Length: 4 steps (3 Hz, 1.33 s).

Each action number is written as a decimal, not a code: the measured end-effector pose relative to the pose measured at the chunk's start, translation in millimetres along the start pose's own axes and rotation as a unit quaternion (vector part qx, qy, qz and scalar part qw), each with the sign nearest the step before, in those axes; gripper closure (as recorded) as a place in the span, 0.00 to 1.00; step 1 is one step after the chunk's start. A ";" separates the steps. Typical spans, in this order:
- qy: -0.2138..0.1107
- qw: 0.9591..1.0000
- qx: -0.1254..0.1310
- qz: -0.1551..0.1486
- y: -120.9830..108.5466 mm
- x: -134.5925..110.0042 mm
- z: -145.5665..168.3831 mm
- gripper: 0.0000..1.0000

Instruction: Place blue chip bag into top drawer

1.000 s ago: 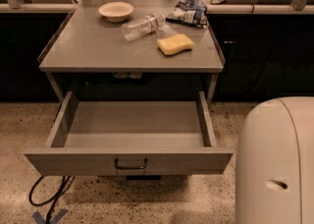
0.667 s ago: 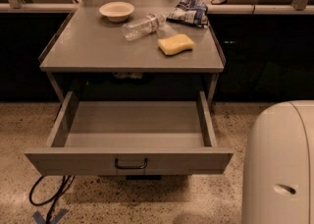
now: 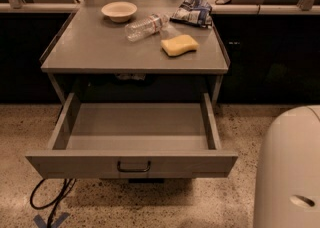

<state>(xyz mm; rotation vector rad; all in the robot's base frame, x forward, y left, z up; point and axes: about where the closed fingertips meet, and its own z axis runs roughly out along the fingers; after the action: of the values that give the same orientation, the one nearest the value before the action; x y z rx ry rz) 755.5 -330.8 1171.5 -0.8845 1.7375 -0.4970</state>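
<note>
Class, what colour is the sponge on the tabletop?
The sponge is yellow, best in the camera view; the pincer is out of view.

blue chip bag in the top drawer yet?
No, the blue chip bag lies on the tabletop, back right; the open top drawer holds nothing, and the gripper is out of view.

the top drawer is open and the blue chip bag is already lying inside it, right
Not quite. The top drawer is open, but the blue chip bag is not inside it. It lies at the back right of the tabletop, behind the yellow sponge, as the camera view shows. The pincer is out of view; only a white robot part shows at lower right.
</note>
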 end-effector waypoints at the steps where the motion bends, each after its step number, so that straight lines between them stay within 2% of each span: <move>1: -0.012 0.999 -0.047 0.005 30.8 2.5 21.6 0.00; 2: -0.035 0.991 -0.126 0.015 94.9 -10.2 72.5 0.00; 3: -0.053 0.975 -0.214 0.038 187.3 -23.5 148.5 0.00; 4: -0.053 0.974 -0.215 0.038 188.2 -23.0 149.4 0.00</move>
<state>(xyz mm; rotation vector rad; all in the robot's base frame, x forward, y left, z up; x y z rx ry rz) 838.9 -179.4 1003.0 -1.1194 1.8024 -0.0168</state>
